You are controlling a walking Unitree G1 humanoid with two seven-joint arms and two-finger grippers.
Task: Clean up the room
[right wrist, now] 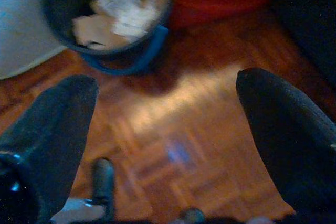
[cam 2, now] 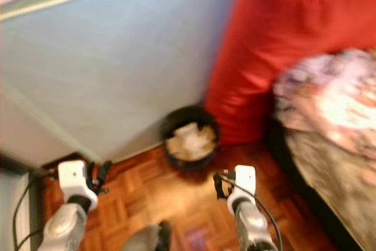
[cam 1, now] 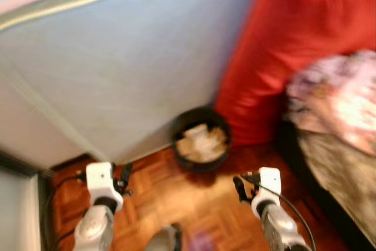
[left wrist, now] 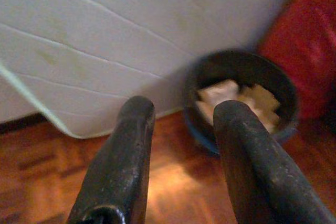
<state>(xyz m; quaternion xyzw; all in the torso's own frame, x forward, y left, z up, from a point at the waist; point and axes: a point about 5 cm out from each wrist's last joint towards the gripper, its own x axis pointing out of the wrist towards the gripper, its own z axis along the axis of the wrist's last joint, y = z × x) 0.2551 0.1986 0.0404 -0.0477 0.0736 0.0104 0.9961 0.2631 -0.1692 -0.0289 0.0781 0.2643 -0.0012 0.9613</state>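
Well, from where I stand the biggest thing before the robot is the pale blue-grey panel [cam 1: 123, 69] leaning across the corner, a mattress or board by the look of it, though the blur keeps me from saying which. Beside it hangs a red cover [cam 1: 294, 51], and on the robot's right lies a bed [cam 1: 341, 163] with a crumpled flowered blanket [cam 1: 338, 101] on top. Below is a wooden parquet floor [cam 1: 200, 204].

Tucked at the foot of the panel, just beside the red cover, stands a dark round bin [cam 1: 201, 139], upright and already holding crumpled paper [cam 1: 201, 142] up near its rim. That bin looks to me like the place any rubbish should end up.

Both arms are raised in front of the body. The left pincer [left wrist: 178, 145] is released, its two black fingers apart with nothing between them, pointing toward the bin. The right pincer [right wrist: 163, 135] is likewise spread wide and empty, aimed at the bare floor short of the bin.

My guess is the robot is on the move and searching, since the head views are smeared. To do this well it ought to steady itself first, let the picture settle, then look over the floor and bed for loose items. Something purplish [cam 1: 202, 242] lies on the floor near its feet, too blurred to name; it may be worth a closer look.
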